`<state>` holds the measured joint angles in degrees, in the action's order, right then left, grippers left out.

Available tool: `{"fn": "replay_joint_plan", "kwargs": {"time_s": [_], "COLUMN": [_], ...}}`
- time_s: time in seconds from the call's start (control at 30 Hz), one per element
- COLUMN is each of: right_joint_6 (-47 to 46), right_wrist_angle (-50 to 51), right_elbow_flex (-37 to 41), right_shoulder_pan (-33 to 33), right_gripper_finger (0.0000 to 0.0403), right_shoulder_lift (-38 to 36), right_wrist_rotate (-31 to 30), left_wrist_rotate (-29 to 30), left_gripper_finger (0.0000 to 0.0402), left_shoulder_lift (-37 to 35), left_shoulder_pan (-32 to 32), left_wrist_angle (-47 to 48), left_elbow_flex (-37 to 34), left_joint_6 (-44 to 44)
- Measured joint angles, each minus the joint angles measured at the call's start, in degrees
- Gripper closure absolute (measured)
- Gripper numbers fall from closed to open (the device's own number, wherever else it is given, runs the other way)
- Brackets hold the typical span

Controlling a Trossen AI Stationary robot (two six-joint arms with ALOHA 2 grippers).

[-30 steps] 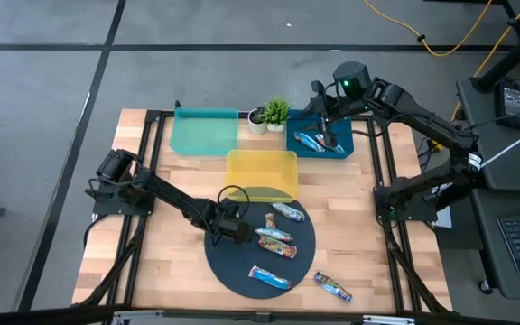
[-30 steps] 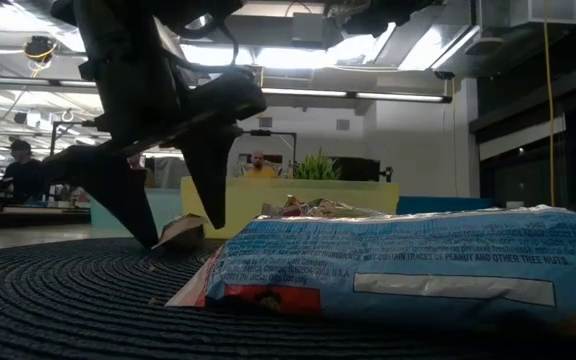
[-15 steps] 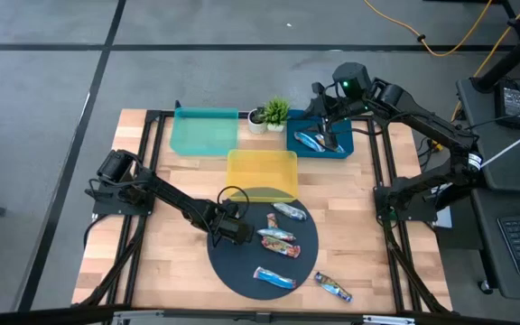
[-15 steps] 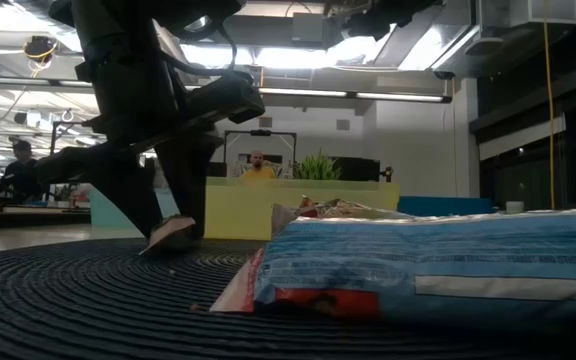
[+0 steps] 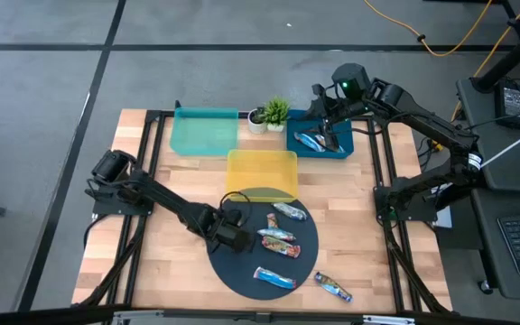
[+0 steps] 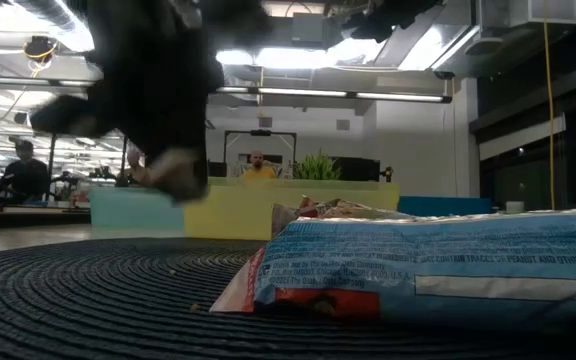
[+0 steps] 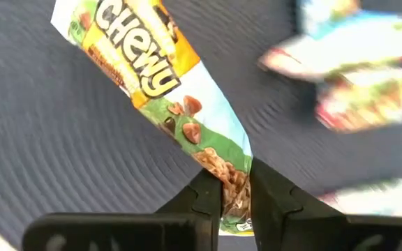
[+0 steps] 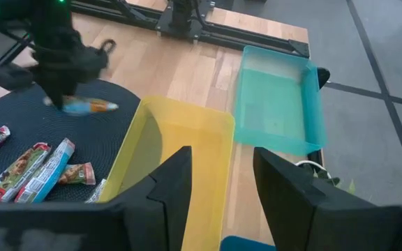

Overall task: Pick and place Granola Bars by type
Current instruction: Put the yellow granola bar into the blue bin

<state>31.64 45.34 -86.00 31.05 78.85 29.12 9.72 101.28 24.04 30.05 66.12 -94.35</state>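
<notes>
My left gripper (image 5: 231, 231) is over the left part of the round dark mat (image 5: 242, 271) and is shut on a granola bar (image 7: 166, 77) with yellow and green print; the bar also shows in the right wrist view (image 8: 89, 106). Five more bars lie on the mat. Another bar (image 5: 332, 287) lies on the wood beside the mat. My right gripper (image 8: 222, 167) is open and empty above the blue tray (image 5: 343, 146), which holds a bar (image 5: 310, 142). My left gripper pinches one end of the bar (image 7: 230, 187) between its two fingers, which come from above. The rest of the bar sticks out past the fingertips. The bar is lifted clear of the mat.
A yellow tray (image 5: 261, 171) stands just behind the mat, a teal tray (image 5: 204, 131) at the far left, and a small potted plant (image 5: 275, 112) between the teal and blue trays. Bare wood lies left and right of the mat.
My left gripper has shut on the end of the bar that lay on the mat between its open fingers. It has then risen, and the bar is lifted clear of the mat.
</notes>
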Motion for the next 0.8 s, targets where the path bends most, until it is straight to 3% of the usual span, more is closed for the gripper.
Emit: {"fn": "replay_joint_plan", "kwargs": {"time_s": [0.2,0.33,0.8], "right_joint_6": [-0.68,-6.39,-13.41], "right_wrist_angle": [0.02,0.02,-2.34], "right_elbow_flex": [0.00,0.00,0.00], "right_shoulder_pan": [0.02,0.02,-0.32], "right_gripper_finger": [0.0247,0.0247,0.0247], "right_shoulder_lift": [0.00,0.14,0.22], "right_wrist_rotate": [-0.20,-0.12,1.43], "left_wrist_rotate": [2.95,6.89,29.79], "left_gripper_finger": [0.0358,0.0364,0.0366], "left_shoulder_lift": [-2.08,-2.85,-2.98], "left_shoulder_pan": [5.52,7.72,8.94], "left_wrist_angle": [5.95,13.88,41.17], "left_elbow_flex": [7.03,12.71,31.11], "left_joint_6": [3.01,5.25,20.34]}}
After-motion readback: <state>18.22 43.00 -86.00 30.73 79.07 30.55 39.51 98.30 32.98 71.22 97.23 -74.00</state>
